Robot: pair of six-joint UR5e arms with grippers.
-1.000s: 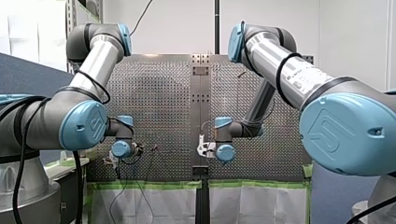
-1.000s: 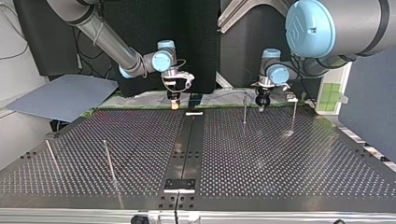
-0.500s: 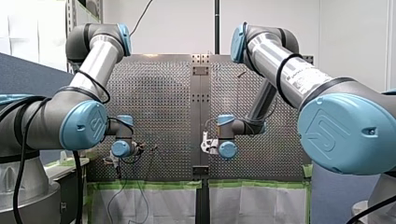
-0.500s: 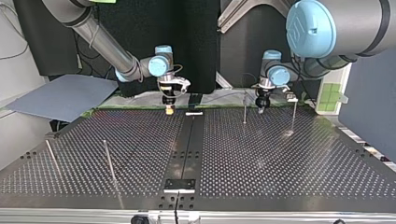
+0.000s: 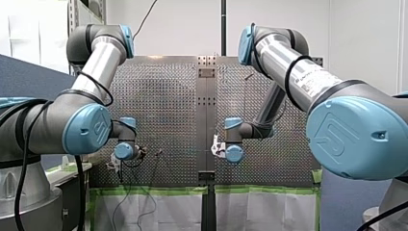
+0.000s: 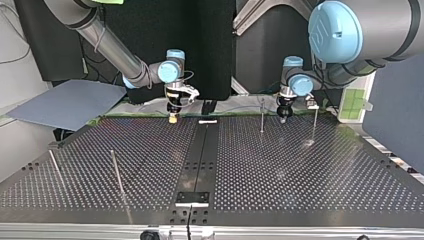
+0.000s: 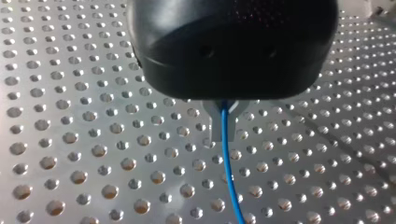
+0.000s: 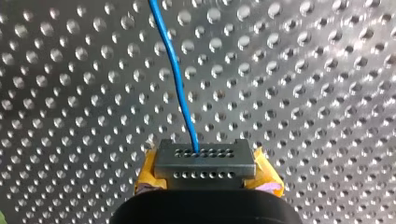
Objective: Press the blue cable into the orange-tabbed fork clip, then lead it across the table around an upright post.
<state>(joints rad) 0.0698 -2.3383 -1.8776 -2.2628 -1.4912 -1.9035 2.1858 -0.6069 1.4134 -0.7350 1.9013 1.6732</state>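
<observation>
The blue cable (image 7: 229, 163) runs out from under my left gripper (image 7: 223, 122), whose metal fingers are shut on it just above the perforated plate. The same blue cable (image 8: 180, 88) leads away ahead of my right gripper (image 8: 204, 154), whose yellow-padded fingers are also shut on it. In the top view my right gripper (image 6: 172, 117) hangs at the far edge, left of the centre strip. My left gripper (image 6: 283, 116) hangs between two upright posts (image 6: 261, 116) (image 6: 315, 122). I cannot make out an orange-tabbed clip.
Two more thin posts (image 6: 116, 172) (image 6: 54, 167) lean at the top view's near left. A small white piece (image 6: 207, 121) lies on the dark centre strip (image 6: 197, 165). A grey sheet (image 6: 65, 102) lies beyond the table's far left corner.
My right gripper has slid toward the top view's left along the far edge, with the cable in it. My left gripper has shifted slightly to that view's right.
</observation>
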